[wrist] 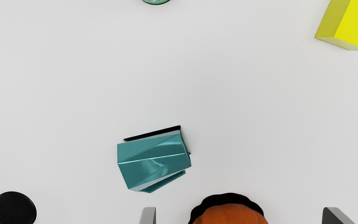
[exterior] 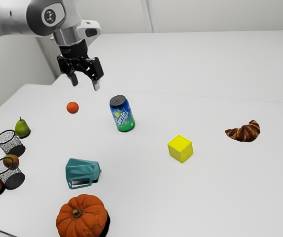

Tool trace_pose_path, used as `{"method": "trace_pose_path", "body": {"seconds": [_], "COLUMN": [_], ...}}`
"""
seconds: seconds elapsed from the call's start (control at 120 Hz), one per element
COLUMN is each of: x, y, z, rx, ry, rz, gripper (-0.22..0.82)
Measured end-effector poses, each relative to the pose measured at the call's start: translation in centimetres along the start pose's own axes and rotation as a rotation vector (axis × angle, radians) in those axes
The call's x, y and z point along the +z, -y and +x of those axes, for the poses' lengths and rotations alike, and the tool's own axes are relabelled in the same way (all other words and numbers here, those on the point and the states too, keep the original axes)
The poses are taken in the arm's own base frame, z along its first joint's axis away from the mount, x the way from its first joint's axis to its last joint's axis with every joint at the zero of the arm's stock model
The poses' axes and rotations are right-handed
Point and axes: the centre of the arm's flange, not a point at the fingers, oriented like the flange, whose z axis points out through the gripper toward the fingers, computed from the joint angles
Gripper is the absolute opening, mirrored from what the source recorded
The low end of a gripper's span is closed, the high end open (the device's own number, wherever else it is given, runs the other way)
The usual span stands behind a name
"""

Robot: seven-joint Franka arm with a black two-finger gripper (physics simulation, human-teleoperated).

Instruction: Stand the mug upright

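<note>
Mug [wrist: 154,158] sideways, Sprite can [exterior: 122,114] upright

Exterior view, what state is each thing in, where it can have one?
Mug, lying on its side
Gripper, open and empty
Sprite can, upright
Pear, upright
Mesh cup nearer the pear, upright
Mesh cup farther from it, upright
Pumpkin, stem up

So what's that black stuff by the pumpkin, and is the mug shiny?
Exterior view: the black stuff looks like a shadow, peeking out from the pumpkin on the exterior view's right; wrist view: it shows again with a wavy edge, and the mug has a thin, straight dark one along one side; also wrist view: yes, pale shiny streaks on the mug.
</note>
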Motion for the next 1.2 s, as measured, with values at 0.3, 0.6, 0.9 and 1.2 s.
{"method": "trace_pose_path", "body": {"seconds": [0.3, 0.6, 0.9, 1.2], "x": [-0.1, 3.7, 12.1, 19.2], "y": [0.3, 5.3, 11.8, 15.0], "z": [-1.7, -4.8, -6.8, -8.9], "rx": [-0.006, -0.093, -0.168, -0.194], "ry": [0.003, 0.061, 0.089, 0.037], "rz": [0.001, -0.054, -0.197, -0.343], "gripper": [0.58, 0.58, 0.58, 0.58]}}
